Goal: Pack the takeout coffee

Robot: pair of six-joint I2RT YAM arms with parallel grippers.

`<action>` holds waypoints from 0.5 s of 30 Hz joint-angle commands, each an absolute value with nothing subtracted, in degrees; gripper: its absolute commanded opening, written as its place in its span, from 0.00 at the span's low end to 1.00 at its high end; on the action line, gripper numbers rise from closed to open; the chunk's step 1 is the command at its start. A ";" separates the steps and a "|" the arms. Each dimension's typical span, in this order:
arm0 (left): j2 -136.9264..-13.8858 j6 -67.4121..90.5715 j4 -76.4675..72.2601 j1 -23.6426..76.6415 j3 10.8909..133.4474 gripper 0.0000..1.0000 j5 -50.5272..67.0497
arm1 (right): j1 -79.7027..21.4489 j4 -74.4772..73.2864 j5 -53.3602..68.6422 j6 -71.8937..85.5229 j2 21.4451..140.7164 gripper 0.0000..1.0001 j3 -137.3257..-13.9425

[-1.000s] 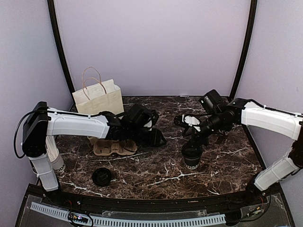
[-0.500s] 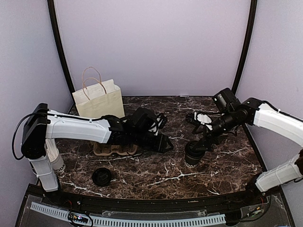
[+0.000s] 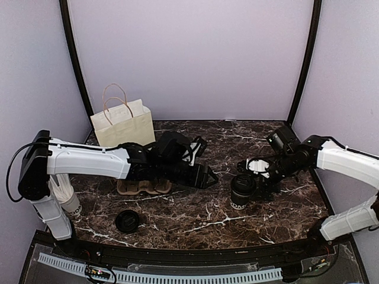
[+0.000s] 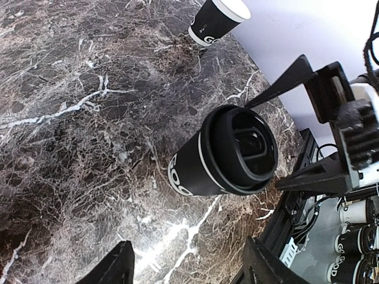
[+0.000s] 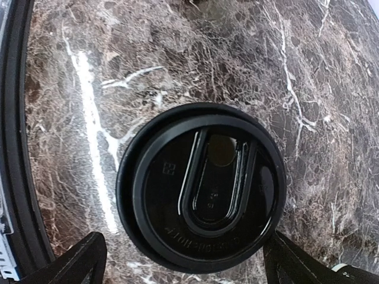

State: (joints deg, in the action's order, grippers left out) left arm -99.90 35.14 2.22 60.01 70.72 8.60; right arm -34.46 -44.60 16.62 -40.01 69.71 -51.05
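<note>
We see a robot test cell in a lab: plain lilac walls (image 3: 195,59) and black frame posts (image 3: 70,35) box in a marble-look table (image 3: 195,216). A left arm (image 3: 89,160) and a right arm (image 3: 349,157) are bolted at its near edge. Staged props stand on it: a paper bag (image 3: 123,124) and a takeout coffee (image 3: 241,192). Spare cups (image 4: 358,242) sit just off the table.

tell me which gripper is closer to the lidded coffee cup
Right. The right gripper sits at the lidded coffee cup, with its open fingers flanking the lid. The left gripper, also open, is off to the cup's left, pointing toward it with a clear gap between.
</note>
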 commanded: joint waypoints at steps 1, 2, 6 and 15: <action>-96.23 34.79 0.41 60.21 68.10 0.65 8.76 | -35.23 -40.88 15.71 -39.29 72.65 0.92 -50.19; -96.10 34.89 0.29 60.21 67.85 0.65 8.65 | -35.68 -40.38 16.14 -39.02 73.47 0.91 -50.23; -95.10 35.12 0.18 60.21 66.34 0.64 8.44 | -38.92 -38.73 17.25 -37.79 76.75 0.87 -51.07; -94.42 35.56 -1.91 60.22 64.37 0.63 9.05 | -45.17 -36.68 16.93 -36.27 79.58 0.83 -54.30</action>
State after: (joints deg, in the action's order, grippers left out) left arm -96.68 35.18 0.47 60.01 65.41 8.29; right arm -43.51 -38.98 16.34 -37.45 79.55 -51.48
